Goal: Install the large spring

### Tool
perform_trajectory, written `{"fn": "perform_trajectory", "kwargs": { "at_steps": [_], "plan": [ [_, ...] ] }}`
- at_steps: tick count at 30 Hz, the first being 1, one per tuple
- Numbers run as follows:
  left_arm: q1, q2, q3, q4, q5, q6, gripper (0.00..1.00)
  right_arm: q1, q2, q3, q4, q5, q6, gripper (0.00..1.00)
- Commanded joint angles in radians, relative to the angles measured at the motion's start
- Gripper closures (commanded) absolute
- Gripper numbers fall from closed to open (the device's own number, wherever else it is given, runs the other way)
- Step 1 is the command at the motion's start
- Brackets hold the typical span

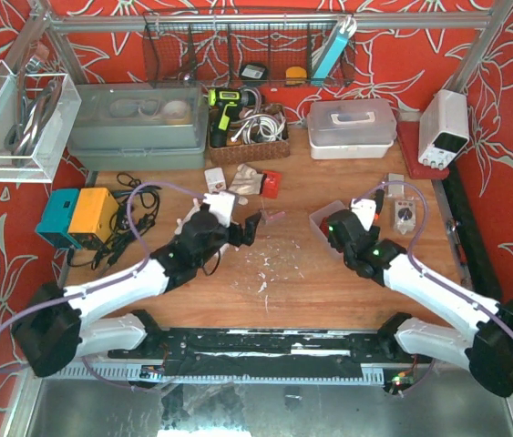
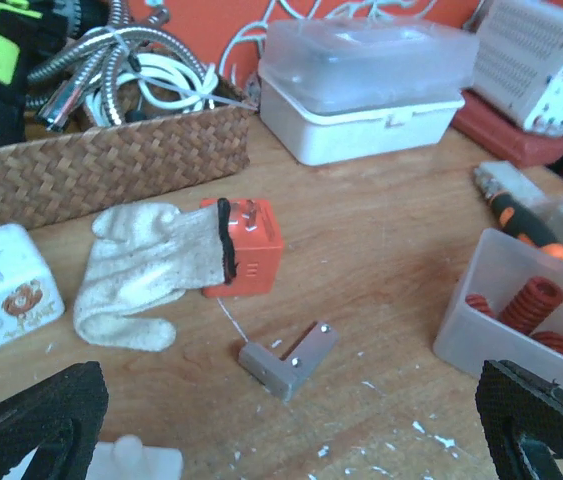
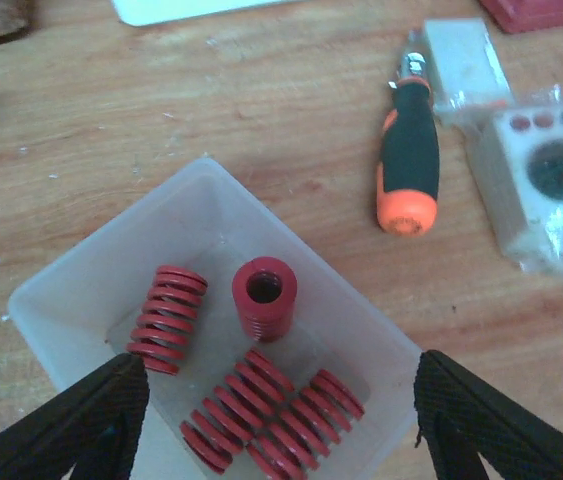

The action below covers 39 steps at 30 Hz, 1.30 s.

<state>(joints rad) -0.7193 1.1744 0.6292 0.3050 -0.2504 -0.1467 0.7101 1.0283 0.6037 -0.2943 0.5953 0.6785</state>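
Springs (image 3: 169, 318) in bin (image 3: 101, 250), screwdriver (image 3: 408, 160) right of bin, bracket (image 2: 288, 358) left of it, glove (image 2: 141, 270) behind bracket

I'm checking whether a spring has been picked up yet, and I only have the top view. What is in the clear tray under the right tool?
Observer: Four red springs sit in the tray. The right tool hangs above them, open and gripping none.
Operator: Do they all lie flat?
Observer: No. The upright spring stands on end with its bore facing the camera, and the other three lie on their sides.
Operator: And the left tool?
Observer: The left tool is open and empty. A grey bracket lies on the table ahead of it.
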Motion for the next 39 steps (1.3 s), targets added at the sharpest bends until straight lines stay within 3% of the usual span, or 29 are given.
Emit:
{"fn": "perform_trajectory", "kwargs": {
  "at_steps": [1, 6, 10, 25, 39],
  "plan": [
    [0.003, -0.134, -0.172, 0.249, -0.002, -0.150, 0.00, -0.027, 0.099, 0.151, -0.253, 0.016, 0.244, 0.30],
    [0.003, -0.222, -0.324, 0.367, 0.022, -0.125, 0.00, -0.061, 0.227, 0.242, -0.328, -0.087, 0.421, 0.46],
    [0.001, -0.262, -0.329, 0.360, 0.056, -0.097, 0.00, -0.089, 0.344, 0.329, -0.427, -0.062, 0.573, 0.49],
    [-0.010, -0.326, -0.348, 0.340, 0.044, -0.076, 0.00, -0.121, 0.622, 0.453, -0.365, -0.054, 0.721, 0.48],
    [-0.026, -0.355, -0.345, 0.324, 0.026, -0.064, 0.00, -0.133, 0.726, 0.511, -0.377, -0.024, 0.750, 0.50]
  ]
}}
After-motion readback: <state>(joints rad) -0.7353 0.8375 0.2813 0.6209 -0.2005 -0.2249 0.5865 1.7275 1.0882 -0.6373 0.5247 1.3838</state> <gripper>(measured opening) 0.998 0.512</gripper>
